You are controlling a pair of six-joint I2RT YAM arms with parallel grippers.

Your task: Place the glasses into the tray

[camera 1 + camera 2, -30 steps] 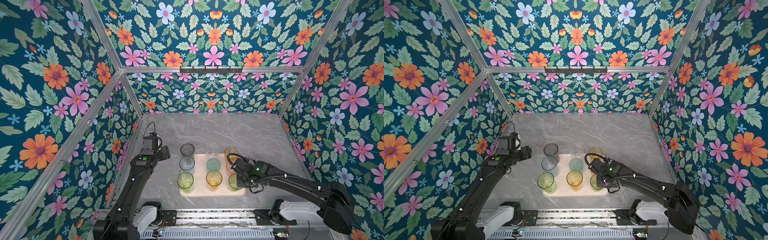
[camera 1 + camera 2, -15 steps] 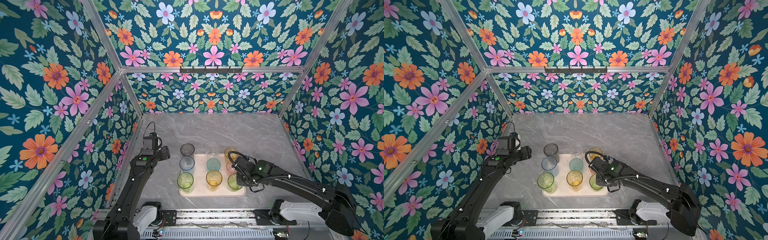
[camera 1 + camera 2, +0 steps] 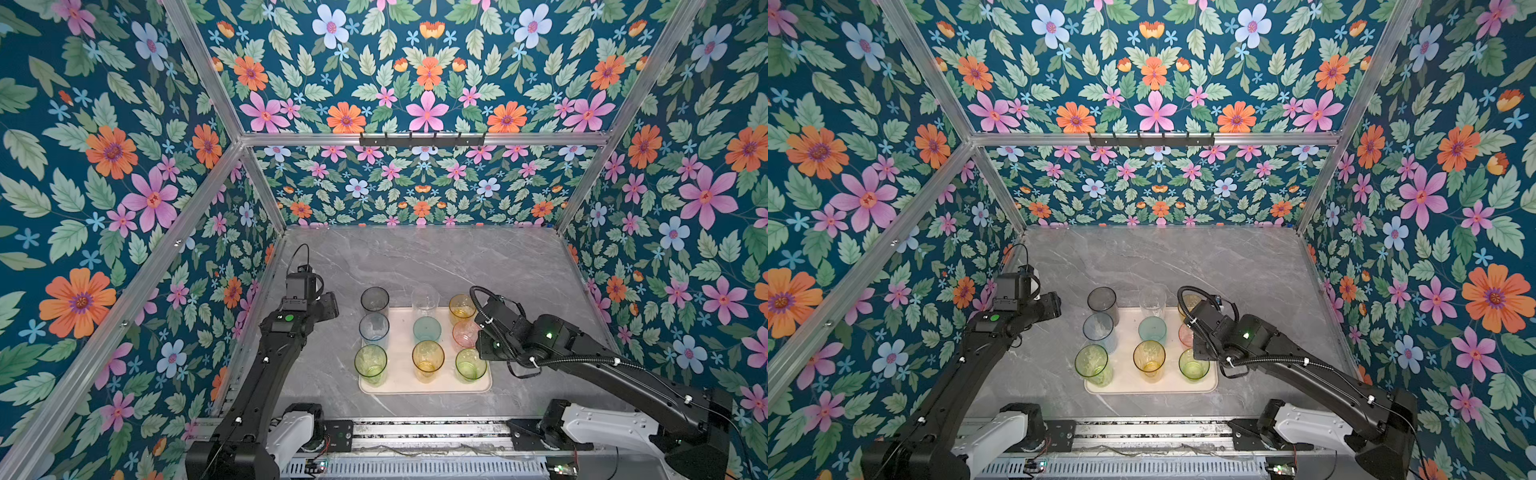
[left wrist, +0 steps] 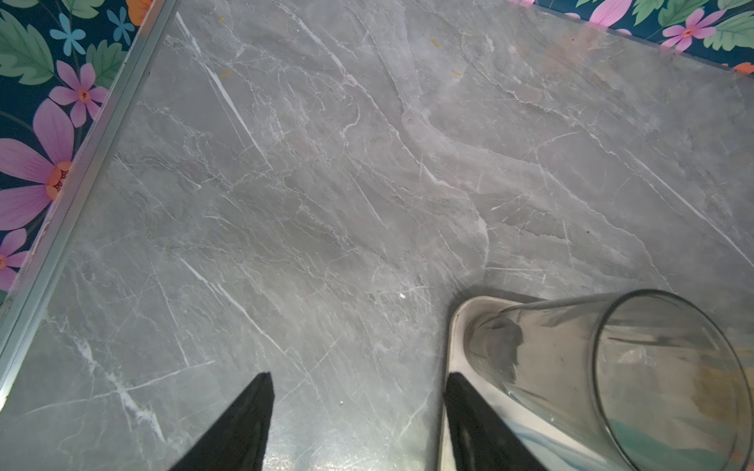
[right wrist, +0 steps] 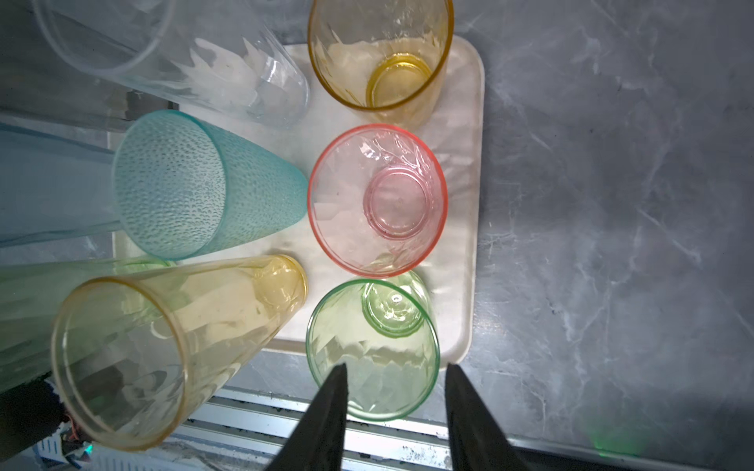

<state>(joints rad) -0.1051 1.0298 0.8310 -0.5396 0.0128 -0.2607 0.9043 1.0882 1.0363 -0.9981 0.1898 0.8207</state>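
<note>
The pale pink tray [image 3: 401,384] lies near the table's front edge in both top views. Several glasses stand upright in it in rows. Among them are a smoky grey one [image 3: 374,298], a clear one [image 3: 424,297], a pink one [image 5: 377,200] and a short green one [image 5: 373,346]. My right gripper [image 5: 395,373] is open just above the short green glass. One finger is over its mouth and the other outside its rim, holding nothing. My left gripper [image 4: 357,385] is open and empty over bare table, beside the tray corner [image 4: 457,322] where the grey glass [image 4: 612,367] stands.
Grey marble table [image 3: 415,257] stretches behind the tray to the floral back wall. A metal rail [image 3: 415,432] runs along the front edge close to the tray. Floral side walls with aluminium frames close in both sides. A black hook bar [image 3: 422,139] hangs high at the back.
My right gripper has opened and let go of the short green glass, which stands in the tray's front right corner. The left arm has not moved.
</note>
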